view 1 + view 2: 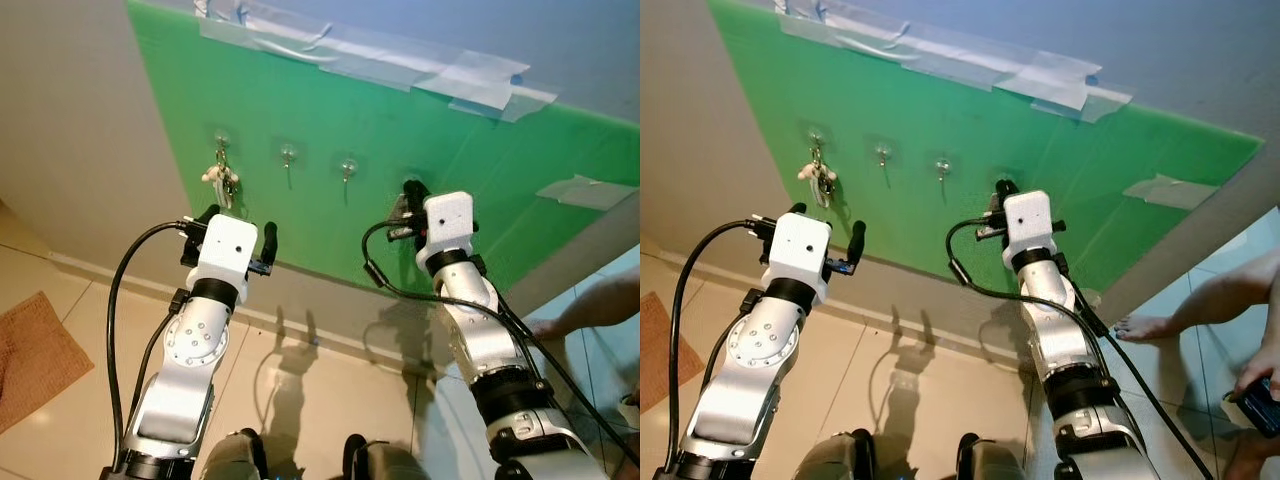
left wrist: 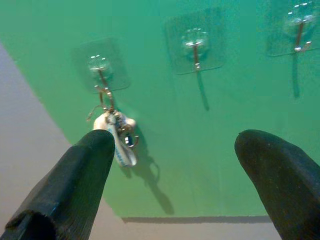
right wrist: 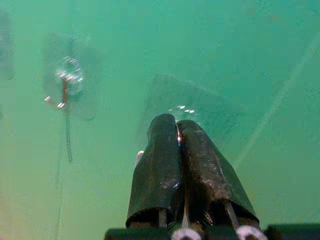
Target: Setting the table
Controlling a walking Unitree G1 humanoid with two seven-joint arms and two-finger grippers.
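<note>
A green board [image 1: 400,110] is taped to the wall and carries a row of clear stick-on hooks. A bunch of keys [image 1: 222,178] with a white fob [image 2: 117,135] hangs on the leftmost hook. My left gripper [image 1: 240,225] is raised just below and right of the keys, open and apart from them, its fingertips [image 2: 95,150] spread wide. The two middle hooks [image 1: 288,155] [image 1: 347,167] are bare. My right gripper [image 1: 412,190] is shut with its tips [image 3: 172,122] against the board at the fourth hook pad. A thin glint shows between its fingers; I cannot tell what it is.
Strips of tape [image 1: 440,75] hold the board's top edge. A brown rug [image 1: 30,355] lies on the tiled floor at the left. A person stands at the right: a foot [image 1: 1150,325] near the wall and a hand holding a dark device [image 1: 1255,395].
</note>
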